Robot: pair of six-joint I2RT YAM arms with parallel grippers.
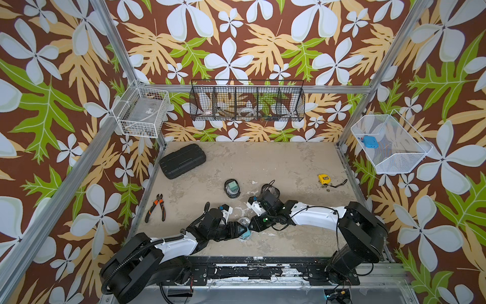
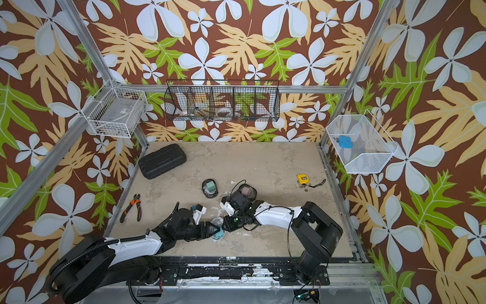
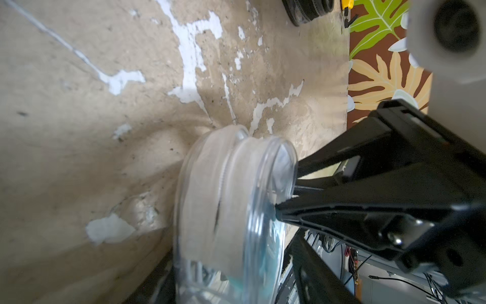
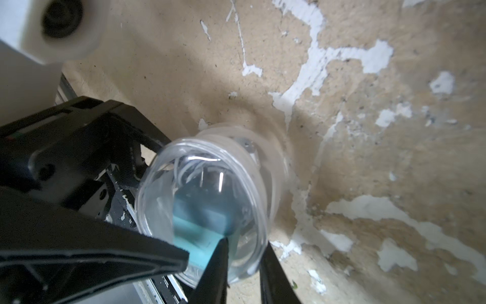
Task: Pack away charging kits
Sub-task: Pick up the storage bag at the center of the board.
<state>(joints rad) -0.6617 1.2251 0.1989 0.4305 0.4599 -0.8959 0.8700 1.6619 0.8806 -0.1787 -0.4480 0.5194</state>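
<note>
A clear-rimmed pouch [image 1: 243, 221] stands on edge near the table's front, with a teal plug block [image 4: 200, 221] and a coiled white cable [image 4: 189, 165] inside it. My right gripper [image 4: 244, 263] is partly open at the pouch's rim. My left gripper [image 3: 231, 289] stands open astride the same pouch [image 3: 231, 200], with a thin gap at one finger. Farther back, a black-rimmed pouch [image 1: 232, 188] holds a mint green block. Another black-rimmed pouch [image 1: 272, 190] with a pink block lies partly behind my right wrist.
A black ribbed hard case [image 1: 183, 160] lies at the back left, orange-handled pliers [image 1: 157, 208] at the left edge, a yellow tape measure [image 1: 324, 179] at the right. Wire baskets hang on the walls: black [image 1: 247, 115], white [image 1: 142, 126], and white [image 1: 394, 163] holding a blue gadget [image 1: 370, 142].
</note>
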